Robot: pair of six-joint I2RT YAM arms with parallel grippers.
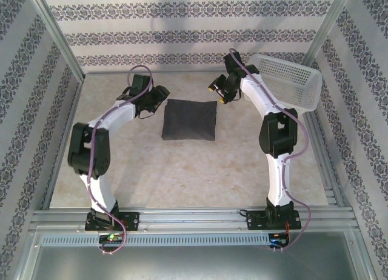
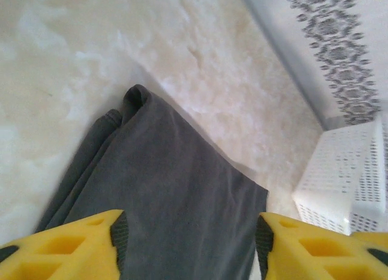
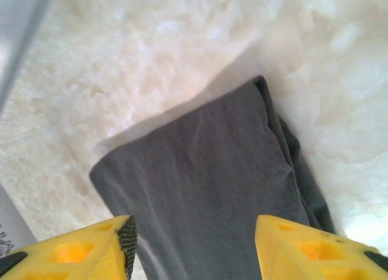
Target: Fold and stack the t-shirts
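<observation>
Left gripper point(image 2: 191, 243) and right gripper point(image 3: 191, 240) both spread, gripping nothing, poised near far corners of folded shirt point(image 1: 190, 119) lying flat mid-table, basket point(image 1: 290, 81) at far right.

Bright, diffuse light, soft shadow beside the t-shirt point(image 2: 176, 195), wrist views slightly hazy.

Enclosure seen from above. A pale, cream marbled tabletop point(image 1: 182, 165) occupied the centre of the frame. The walls were papered in white with grey damask bands: back wall point(image 1: 182, 31) across the top, left wall point(image 1: 30, 98) and right wall point(image 1: 364, 110) down the sides. Aluminium posts point(image 1: 59, 34) rose in the upper corners; slotted aluminium rails point(image 1: 194, 215) crossed the bottom. Lighting was soft and even, shadows faint.
</observation>
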